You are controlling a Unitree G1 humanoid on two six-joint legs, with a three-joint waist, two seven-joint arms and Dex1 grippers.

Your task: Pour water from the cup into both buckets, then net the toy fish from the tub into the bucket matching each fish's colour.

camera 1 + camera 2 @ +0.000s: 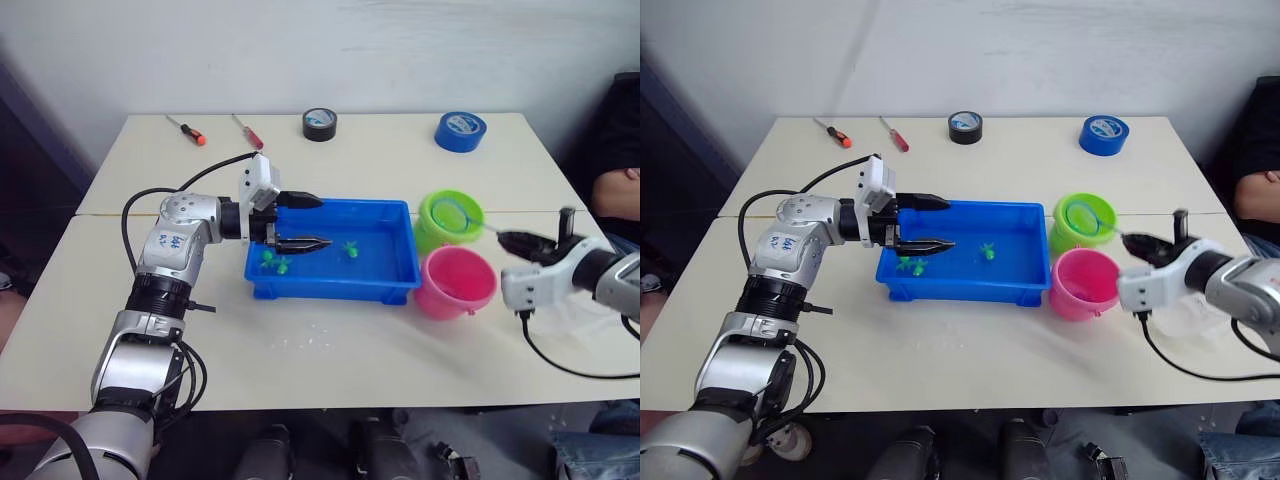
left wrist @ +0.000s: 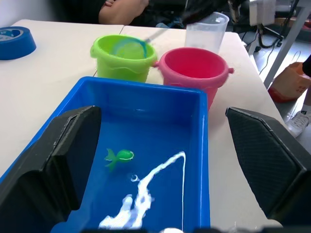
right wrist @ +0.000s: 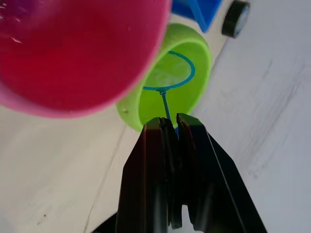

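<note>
Right wrist view: the right end effector (image 3: 174, 127), clamped on the net (image 3: 169, 72), holds it over the green bucket (image 3: 197, 58); tipping off-centre could drop a fish onto the counter (image 1: 330, 340). Left end effector (image 1: 305, 222) gapes empty above the tub (image 1: 330, 283).

Bright blue tub (image 1: 400, 262) with green toy fish (image 1: 351, 249) inside, lime green bucket (image 1: 432, 232) beside a pink bucket (image 1: 455, 284), a blue-rimmed net (image 1: 459, 214), clear cup (image 2: 206, 32), black tape roll (image 1: 320, 124), blue tape roll (image 1: 460, 131), cream bench (image 1: 380, 160).
</note>
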